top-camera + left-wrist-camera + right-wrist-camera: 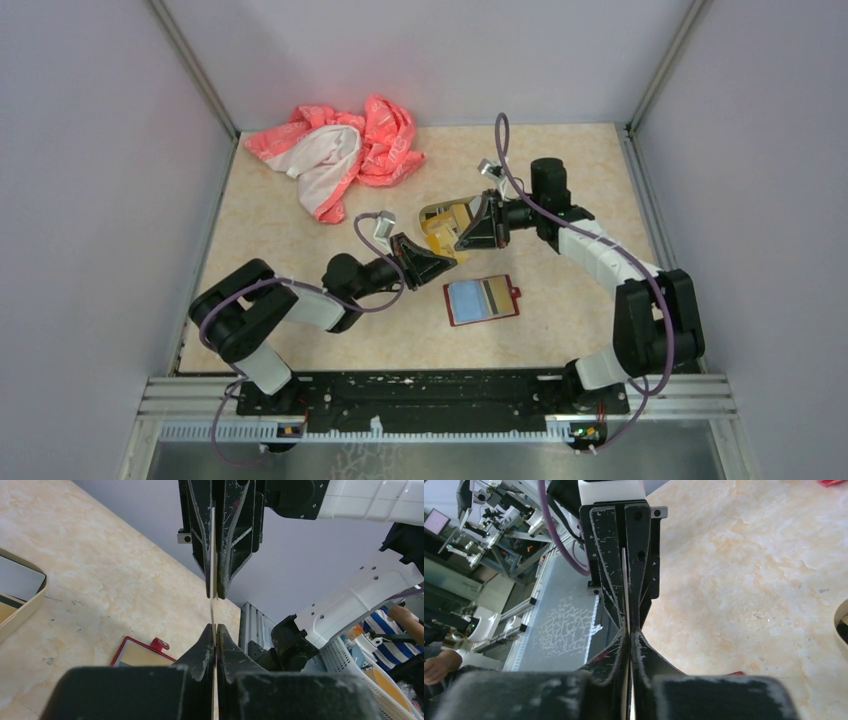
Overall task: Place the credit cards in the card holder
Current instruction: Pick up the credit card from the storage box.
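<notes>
A yellow credit card (444,243) hangs above the table, held at one end by my left gripper (449,256) and at the other by my right gripper (461,242). Both are shut on it, tip to tip. Each wrist view shows the card edge-on as a thin pale line (213,611) (628,622) running between my own closed fingers and the other arm's fingers. The card holder (482,299), dark red and lying open with a pale blue card in it, is on the table just in front of the grippers and shows red-rimmed (141,653) in the left wrist view.
A tan tin tray (436,211) with more cards sits right behind the grippers; its rim (27,605) shows at the left of the left wrist view. A crumpled pink and white cloth (340,150) lies at the back left. Walls enclose the table.
</notes>
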Available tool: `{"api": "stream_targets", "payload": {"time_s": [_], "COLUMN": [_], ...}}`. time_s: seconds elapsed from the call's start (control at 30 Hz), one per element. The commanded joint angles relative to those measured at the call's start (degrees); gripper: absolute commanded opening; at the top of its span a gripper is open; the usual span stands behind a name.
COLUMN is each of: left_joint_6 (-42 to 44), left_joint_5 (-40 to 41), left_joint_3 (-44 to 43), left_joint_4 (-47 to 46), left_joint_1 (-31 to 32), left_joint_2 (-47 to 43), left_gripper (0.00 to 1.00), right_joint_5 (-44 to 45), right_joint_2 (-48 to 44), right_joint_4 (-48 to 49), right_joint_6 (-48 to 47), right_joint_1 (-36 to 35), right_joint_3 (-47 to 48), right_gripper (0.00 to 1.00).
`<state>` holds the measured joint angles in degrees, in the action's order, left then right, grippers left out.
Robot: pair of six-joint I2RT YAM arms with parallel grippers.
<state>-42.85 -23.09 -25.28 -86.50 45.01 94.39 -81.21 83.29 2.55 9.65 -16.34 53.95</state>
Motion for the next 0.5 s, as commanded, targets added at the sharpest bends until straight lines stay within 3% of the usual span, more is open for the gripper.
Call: {"api": "stream_targets", "payload": {"time_s": [0.0,0.07,0.13,0.2,0.3,0.4,0.47], "left_joint_6": [2.11,2.47,3.45,6.27,15.21,23.23,25.93], "left_joint_5": [-0.51,-2.98,-7.79,-13.58,-19.32,-20.18,-20.76], "left_joint_3": [-0.24,0.55,1.34,1.98,1.48,-1.78,-3.54], "left_joint_4": [-11.74,-7.62,-1.25,6.84,25.43,45.37,52.95], "left_joint_1": [-0.41,-1.15,-2.28,-3.25,-3.53,-3.52,-3.51], "left_joint_2": [-1.21,-2.65,-4.64,-7.48,-13.79,-18.32,-19.5], "left_gripper": [0.0,0.0,0.0,0.0,0.0,0.0,0.0], "right_joint_5": [0.51,2.71,6.45,9.5,10.6,11.06,11.93], "right_joint_2": [-1.0,-1.18,-1.0,-0.95,-0.98,-0.73,-0.36], "right_joint_4": [-8.15,-17.0,-30.55,-37.8,-41.34,-41.6,-42.3], "right_joint_6": [-8.82,-17.29,-30.16,-36.55,-39.96,-40.62,-41.56], "right_joint_1": [-0.61,-0.62,-0.59,-0.55,-0.62,-1.94,-3.78], "right_joint_3": [3.04,5.79,10.63,13.5,14.45,14.23,14.45], "right_gripper": [0.15,0.39,0.49,0.52,0.52,0.52,0.52]}}
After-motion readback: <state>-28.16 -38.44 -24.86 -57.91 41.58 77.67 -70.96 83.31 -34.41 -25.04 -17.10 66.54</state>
